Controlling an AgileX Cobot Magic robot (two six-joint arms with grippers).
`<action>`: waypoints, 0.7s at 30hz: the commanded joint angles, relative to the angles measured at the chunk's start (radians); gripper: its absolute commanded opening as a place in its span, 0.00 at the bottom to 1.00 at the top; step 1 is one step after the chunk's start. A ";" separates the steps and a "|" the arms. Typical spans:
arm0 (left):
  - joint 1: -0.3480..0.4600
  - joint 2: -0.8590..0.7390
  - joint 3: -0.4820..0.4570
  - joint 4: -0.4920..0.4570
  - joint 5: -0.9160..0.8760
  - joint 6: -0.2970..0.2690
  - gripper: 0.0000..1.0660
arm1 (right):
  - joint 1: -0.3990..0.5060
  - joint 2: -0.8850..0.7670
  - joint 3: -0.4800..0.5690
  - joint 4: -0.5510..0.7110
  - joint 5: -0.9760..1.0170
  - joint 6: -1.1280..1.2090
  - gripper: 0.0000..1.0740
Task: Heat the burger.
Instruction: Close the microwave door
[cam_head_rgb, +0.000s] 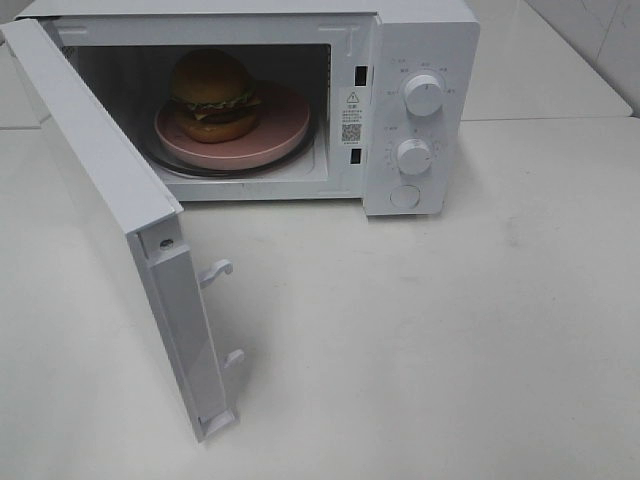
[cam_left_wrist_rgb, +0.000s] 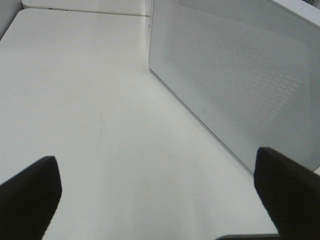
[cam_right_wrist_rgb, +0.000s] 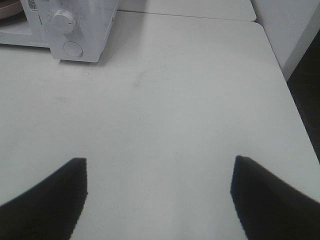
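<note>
White microwave (cam_head_rgb: 440, 40) on white table (cam_head_rgb: 450, 350), door (cam_head_rgb: 90, 170) wide open, pink plate (cam_head_rgb: 285, 122) inside.

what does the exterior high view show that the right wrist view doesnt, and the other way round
Only exterior high: the burger inside the microwave, its open door, and the upper knob. Only right wrist: the right end effector, jaws open and empty, and dark floor past the table's edge. Both: the lower knob, the round button below it, and the white table.
</note>
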 joint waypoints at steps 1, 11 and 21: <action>-0.001 0.039 -0.027 -0.007 -0.067 -0.002 0.90 | -0.006 -0.027 0.003 0.000 -0.003 0.006 0.71; -0.001 0.231 -0.004 -0.006 -0.226 -0.001 0.38 | -0.006 -0.027 0.003 0.000 -0.003 0.006 0.71; -0.001 0.436 0.125 -0.009 -0.511 0.018 0.00 | -0.006 -0.027 0.003 0.000 -0.003 0.006 0.71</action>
